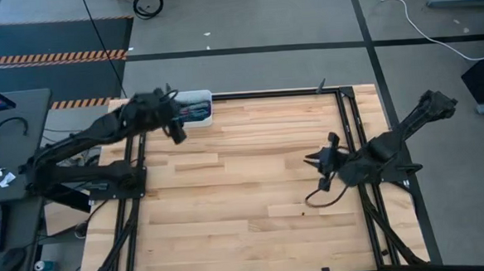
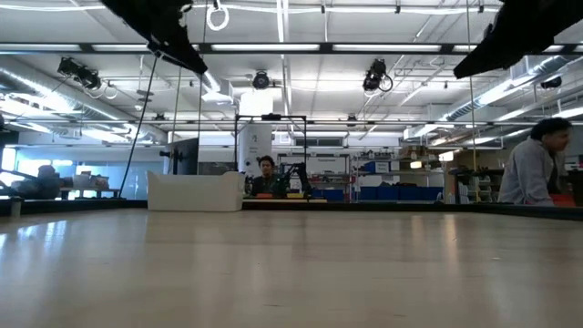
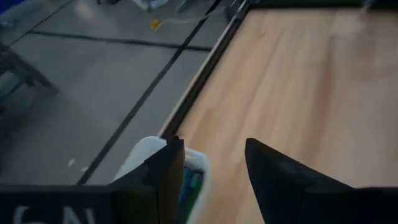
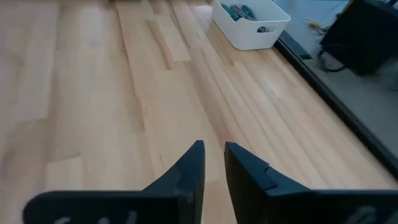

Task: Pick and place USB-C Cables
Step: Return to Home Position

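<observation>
My left arm (image 1: 85,144), right arm (image 1: 392,144): matte black, slim jointed links. Thin black cable (image 1: 308,201) loops off right arm. Fingers (image 3: 280,180) of left gripper (image 3: 212,142): dark, wedge-shaped, flat-faced; right gripper (image 4: 213,146) alike. White lettering (image 3: 50,216) on left housing, cropped.

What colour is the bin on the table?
White; the bin shows best in the right wrist view.

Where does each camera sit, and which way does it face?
High: overhead, straight down on the light wooden table; both arms show.
Low: table-top height, level toward the room; arm parts overhead.
Left wrist: past left gripper to table edge and floor.
Right wrist: past right gripper across table.
All four share the white plastic bin.
</observation>
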`<act>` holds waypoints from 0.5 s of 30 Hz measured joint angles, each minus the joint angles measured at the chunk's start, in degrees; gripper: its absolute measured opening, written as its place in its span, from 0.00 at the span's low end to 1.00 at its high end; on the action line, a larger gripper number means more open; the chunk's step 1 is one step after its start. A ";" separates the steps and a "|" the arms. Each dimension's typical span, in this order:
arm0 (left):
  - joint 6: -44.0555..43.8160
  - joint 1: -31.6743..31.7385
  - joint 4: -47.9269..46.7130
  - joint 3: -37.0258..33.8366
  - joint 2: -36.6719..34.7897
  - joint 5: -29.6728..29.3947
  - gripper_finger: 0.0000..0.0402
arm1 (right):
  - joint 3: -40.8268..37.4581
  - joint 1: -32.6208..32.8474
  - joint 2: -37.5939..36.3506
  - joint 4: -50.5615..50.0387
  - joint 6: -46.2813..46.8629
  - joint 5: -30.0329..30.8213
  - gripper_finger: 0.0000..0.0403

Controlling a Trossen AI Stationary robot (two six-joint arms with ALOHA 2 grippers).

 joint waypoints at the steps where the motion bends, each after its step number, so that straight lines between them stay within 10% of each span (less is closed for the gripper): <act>1: -1.13 -0.93 1.14 -1.75 -1.55 0.34 0.43 | -1.07 -0.09 -2.42 0.22 0.02 -0.56 0.15; 15: -10.77 -10.50 34.69 -25.93 -14.26 11.02 0.40 | -18.43 -4.80 -36.85 22.23 -16.07 -12.06 0.01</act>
